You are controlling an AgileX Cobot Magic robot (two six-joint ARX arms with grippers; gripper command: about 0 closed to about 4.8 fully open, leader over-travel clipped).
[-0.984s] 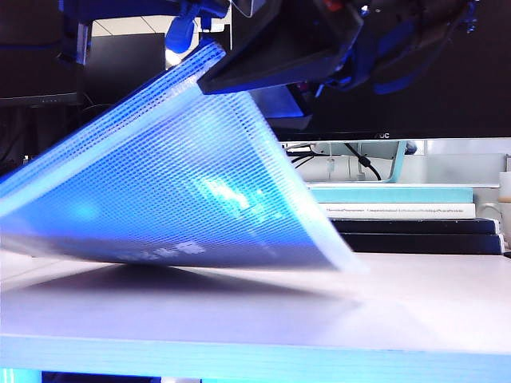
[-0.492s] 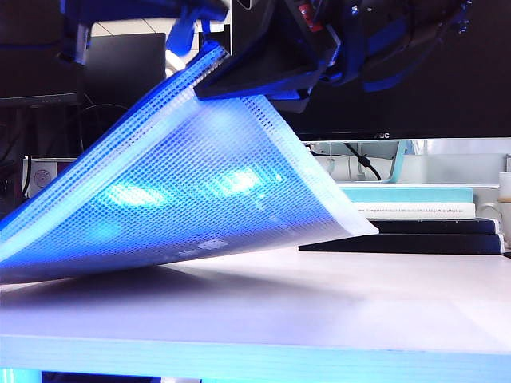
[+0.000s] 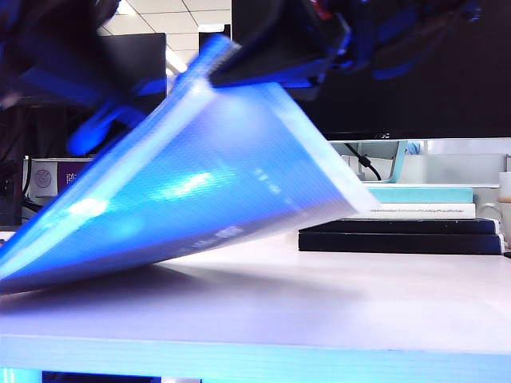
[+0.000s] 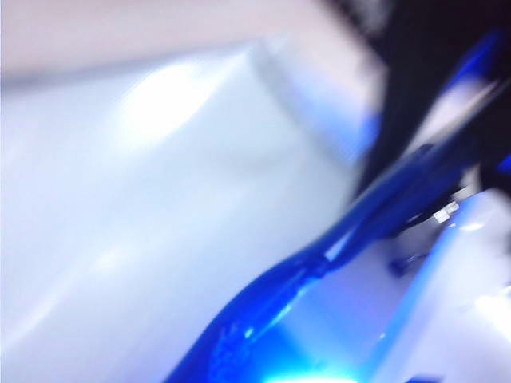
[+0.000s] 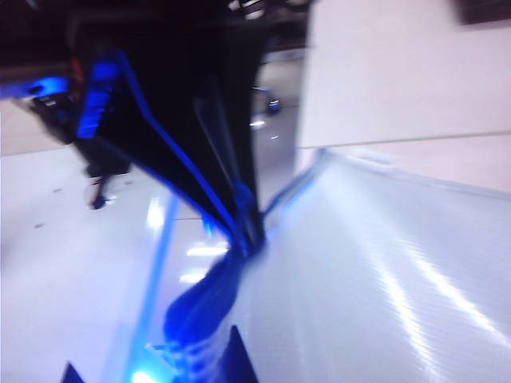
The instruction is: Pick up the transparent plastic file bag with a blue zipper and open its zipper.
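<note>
The file bag (image 3: 215,183), a translucent mesh pouch, hangs tilted above the table with its low left corner near the tabletop. Its blue zipper (image 3: 209,56) runs along the raised top edge, also seen as the zipper (image 5: 204,307) and the zipper (image 4: 263,311). My right gripper (image 5: 215,363) is shut on that blue strip; in the exterior view the right gripper (image 3: 239,72) is the black shape at the bag's top. My left gripper (image 5: 250,233) pinches the zipper's pull tab a little farther along, shut. The left arm (image 3: 88,112) is a blur at the left.
A stack of books (image 3: 399,219) lies on the white table (image 3: 335,311) behind the bag at the right. A dark monitor (image 3: 447,104) and cables stand at the back. The table's front edge runs along the bottom of the exterior view.
The bag's right corner has risen off the table and its face has tilted steeper. My left arm has swung down and to the left. My right gripper has closed on the zipper edge.
</note>
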